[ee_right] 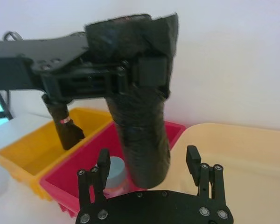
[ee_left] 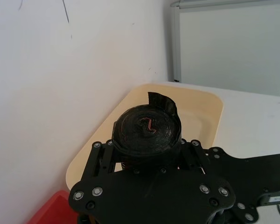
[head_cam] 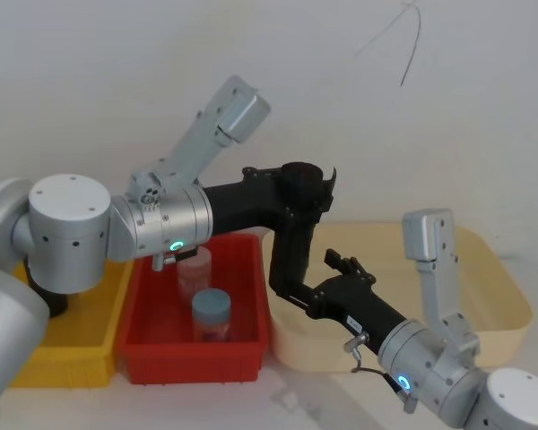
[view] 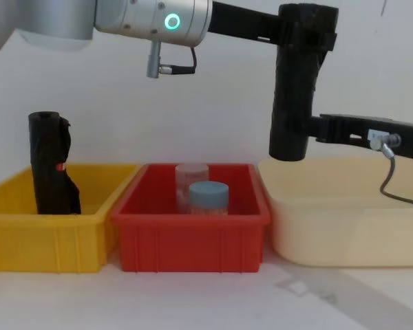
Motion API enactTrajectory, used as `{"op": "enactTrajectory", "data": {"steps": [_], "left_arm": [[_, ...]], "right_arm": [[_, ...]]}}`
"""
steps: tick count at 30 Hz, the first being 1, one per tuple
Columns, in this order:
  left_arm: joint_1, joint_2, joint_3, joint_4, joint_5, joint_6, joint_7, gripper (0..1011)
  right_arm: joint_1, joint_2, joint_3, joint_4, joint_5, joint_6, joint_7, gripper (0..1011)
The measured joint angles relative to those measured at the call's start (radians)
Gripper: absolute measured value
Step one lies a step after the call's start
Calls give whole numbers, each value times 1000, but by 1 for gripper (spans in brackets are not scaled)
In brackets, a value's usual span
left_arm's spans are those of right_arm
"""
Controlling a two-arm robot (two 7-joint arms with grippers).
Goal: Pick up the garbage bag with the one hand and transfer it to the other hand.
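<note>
Upright garbage bag (view: 291, 103) held aloft
Left hand (view: 304, 41) clamps its top; right hand (ee_right: 147, 158) has its fingers spread open on either side of its lower end.

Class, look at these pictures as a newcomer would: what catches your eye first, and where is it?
The garbage bag hangs upright in mid-air, clamped near its top by the left gripper, above where the red bin meets the cream tray. The right gripper straddles its lower end, open. Another black roll stands in the yellow bin.
</note>
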Motion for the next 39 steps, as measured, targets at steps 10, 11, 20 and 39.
{"op": "enactTrajectory", "data": {"steps": [10, 11, 20, 39], "left_arm": [[-9, -9, 14, 34, 7, -25, 9, 524], [-9, -11, 15, 37, 6, -26, 11, 524], [-12, -21, 11, 52, -18, -20, 13, 524], [-11, -22, -5, 42, -104, 70, -26, 524]], "right_arm": [[11, -12, -3, 0, 53, 29, 28, 1000], [12, -13, -4, 1, 56, 31, 30, 1000], [17, -17, -22, 13, 71, 32, 46, 1000], [52, -35, -56, 77, 31, -53, 14, 966]]}}
